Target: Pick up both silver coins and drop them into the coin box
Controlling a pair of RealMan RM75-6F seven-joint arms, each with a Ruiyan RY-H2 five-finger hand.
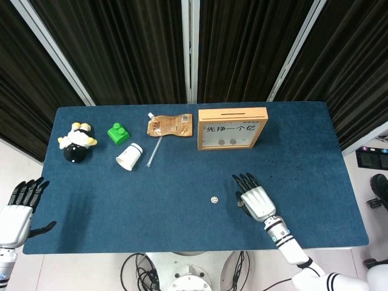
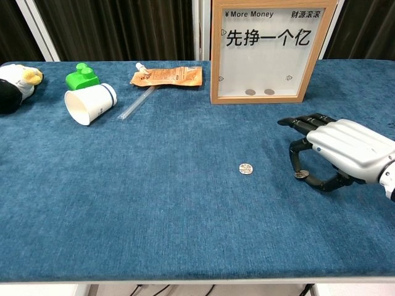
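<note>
One silver coin (image 2: 246, 168) lies flat on the blue cloth, also visible in the head view as the coin (image 1: 213, 199), a short way left of my right hand (image 2: 342, 150). That hand (image 1: 256, 202) is low over the table, and its thumb and a curled finger pinch the second silver coin (image 2: 301, 174) right at the cloth. The wooden coin box (image 2: 273, 49) stands upright at the back, beyond the hand, with two coins showing behind its window; the head view shows the slot in the top of the box (image 1: 232, 128). My left hand (image 1: 21, 203) hangs open off the table's left edge.
A tipped paper cup (image 2: 90, 103), a green block (image 2: 81, 76), an orange pouch (image 2: 166, 76) with a clear straw (image 2: 137, 102), and a plush toy (image 2: 15, 85) lie along the back left. Bare blue cloth (image 2: 154, 203) fills the front.
</note>
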